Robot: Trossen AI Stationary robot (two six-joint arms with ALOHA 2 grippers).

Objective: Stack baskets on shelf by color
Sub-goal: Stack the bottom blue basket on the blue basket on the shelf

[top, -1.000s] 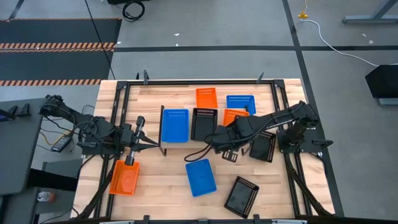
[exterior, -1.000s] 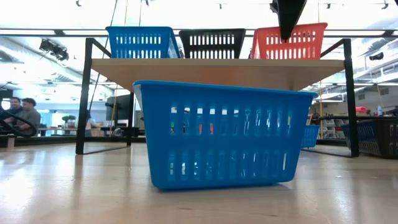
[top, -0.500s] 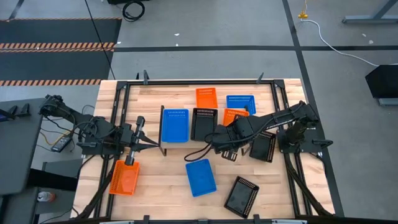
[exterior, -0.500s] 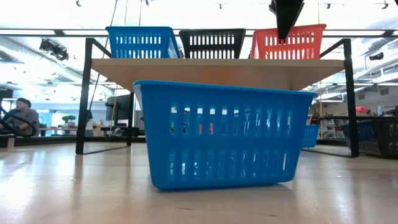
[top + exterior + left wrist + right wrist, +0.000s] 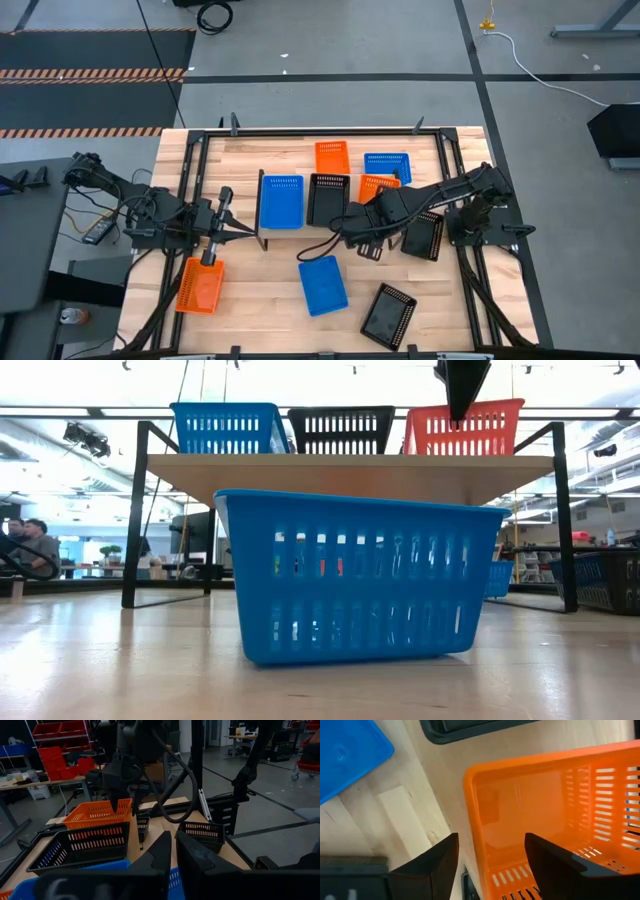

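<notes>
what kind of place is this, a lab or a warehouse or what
Probably a robotics lab or workshop: a concrete floor with taped lines surrounds the table, red storage bins fill shelves behind, and people sit at distant desks.

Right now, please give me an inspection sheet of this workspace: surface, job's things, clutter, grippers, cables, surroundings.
Surface: wooden table, dark frame.
Job's things: shelf holds blue basket, black basket, orange basket; other baskets lie on the table.
Clutter: nothing seen.
Grippers: right gripper open, astride the orange basket's rim; left gripper shut, idle beside the shelf.
Cables: white cable on floor.
Surroundings: people seated far behind.
</notes>
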